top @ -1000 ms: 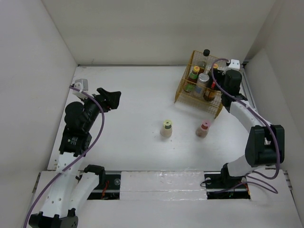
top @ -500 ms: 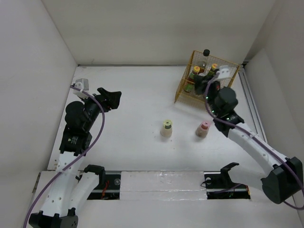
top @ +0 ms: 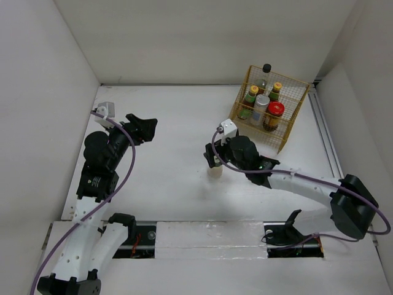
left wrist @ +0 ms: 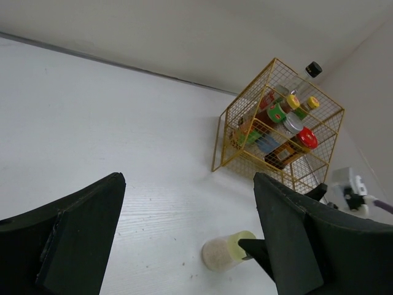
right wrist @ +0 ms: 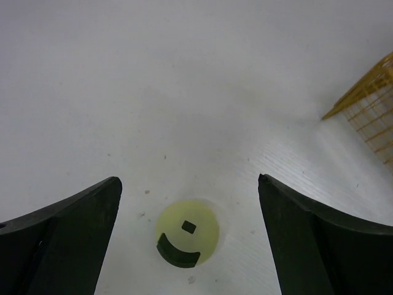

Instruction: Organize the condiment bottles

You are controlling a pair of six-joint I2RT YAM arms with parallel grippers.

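A green-topped shaker [top: 215, 171] stands on the white table in mid-field. My right gripper [top: 212, 158] hangs open just above it. In the right wrist view its pale green lid [right wrist: 186, 234] lies low between the two spread fingers [right wrist: 67, 236], untouched. The left wrist view shows the same shaker [left wrist: 224, 252] with a right fingertip at its top. A yellow wire basket [top: 288, 132] at the back right holds two yellow-capped bottles [top: 253, 91], a black-capped bottle [top: 266, 68], a silver-topped shaker [top: 263, 100] and a red-lidded jar [top: 276, 109]. My left gripper [top: 142, 125] is open and empty at the left. No pink-topped shaker shows.
White walls enclose the table on the left, back and right. The basket [left wrist: 228, 132] stands close to the back right corner. My right forearm [top: 301, 181] stretches low across the table from the right. Both arm bases sit on the rail at the near edge.
My right arm has swung away from the basket, leftward and nearer, and now hangs over the green-topped shaker. It now covers the spot where the pink-topped shaker stood. The left arm has not moved.
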